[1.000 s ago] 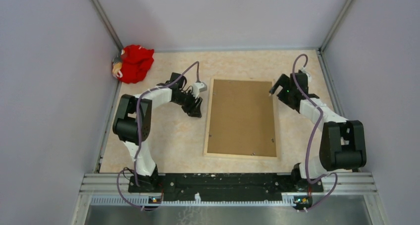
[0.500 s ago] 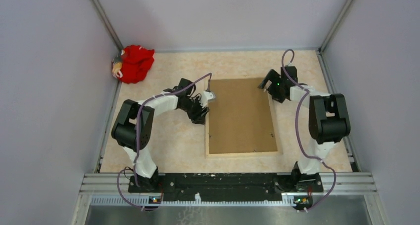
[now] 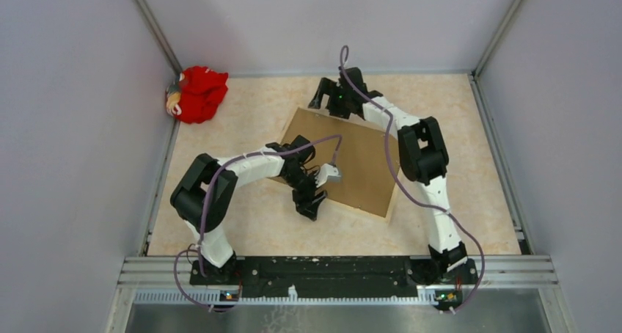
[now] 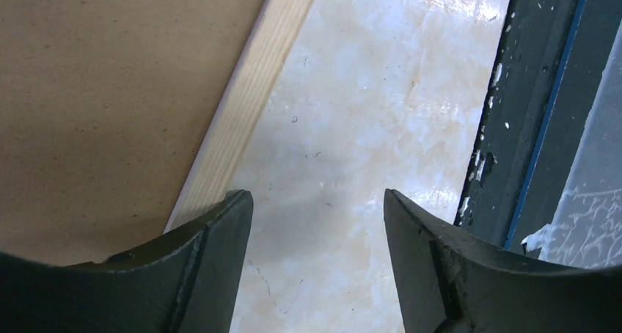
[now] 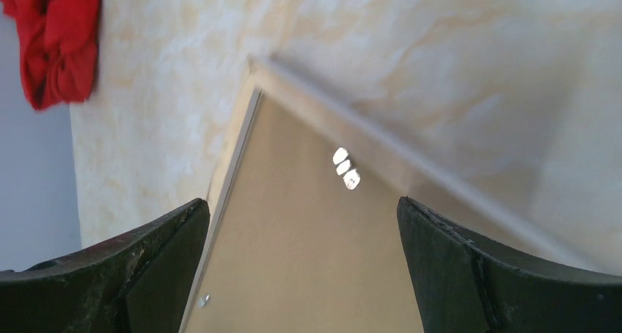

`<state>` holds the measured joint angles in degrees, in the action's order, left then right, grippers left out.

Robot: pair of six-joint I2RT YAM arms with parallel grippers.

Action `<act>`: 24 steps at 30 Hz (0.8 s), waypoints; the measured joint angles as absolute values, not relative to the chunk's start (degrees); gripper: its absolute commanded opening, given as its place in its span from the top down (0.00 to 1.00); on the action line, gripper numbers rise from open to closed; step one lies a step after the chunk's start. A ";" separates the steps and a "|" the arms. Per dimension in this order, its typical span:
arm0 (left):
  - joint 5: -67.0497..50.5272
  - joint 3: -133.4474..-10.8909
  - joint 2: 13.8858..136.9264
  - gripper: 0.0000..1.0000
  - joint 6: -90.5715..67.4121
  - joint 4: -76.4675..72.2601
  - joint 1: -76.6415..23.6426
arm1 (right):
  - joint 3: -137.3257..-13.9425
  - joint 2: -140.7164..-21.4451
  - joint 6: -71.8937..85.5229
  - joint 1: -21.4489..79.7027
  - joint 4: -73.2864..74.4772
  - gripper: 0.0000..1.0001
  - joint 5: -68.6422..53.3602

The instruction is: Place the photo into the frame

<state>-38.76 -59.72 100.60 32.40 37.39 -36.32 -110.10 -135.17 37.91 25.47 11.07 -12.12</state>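
Table [image 3: 249, 223]: lying pale and marbled under everything, carrying the frame near its middle.
Frame [image 4: 253, 102]: lying back-up and flat on the table, sitting askew, with one corner pointing toward the far wall and its pale wood rim showing around the board.
Board [image 3: 359, 172]: sitting plain and brown inside the frame's back, covering the whole opening.
Photo: not showing in any view; possibly hiding under the board, but impossible to tell.
Progress: judging it early or middling, since no print is on show and the board is closing the back; probably needing the board lifted out, the photo laid in, and the back shut again.
Left pincer [image 4: 317, 201]: hanging low at the frame's near-left edge, gaping about three-quarters, gripping nothing; one finger hovering over the wood rim, the other over bare table, contact with the rim not clear.
Right pincer [image 5: 301, 208]: hovering above the frame's far corner, spread wide, clasping nothing and touching nothing.
Red cloth [image 3: 199, 92]: lying bunched in the far-left corner, well apart from the frame.
Shiny tab [image 5: 345, 168]: glinting on the board near the far corner.
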 measured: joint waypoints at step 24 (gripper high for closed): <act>-37.47 -81.97 101.25 0.44 42.78 51.00 -5.19 | -75.83 -97.43 41.08 27.29 9.28 0.01 -10.57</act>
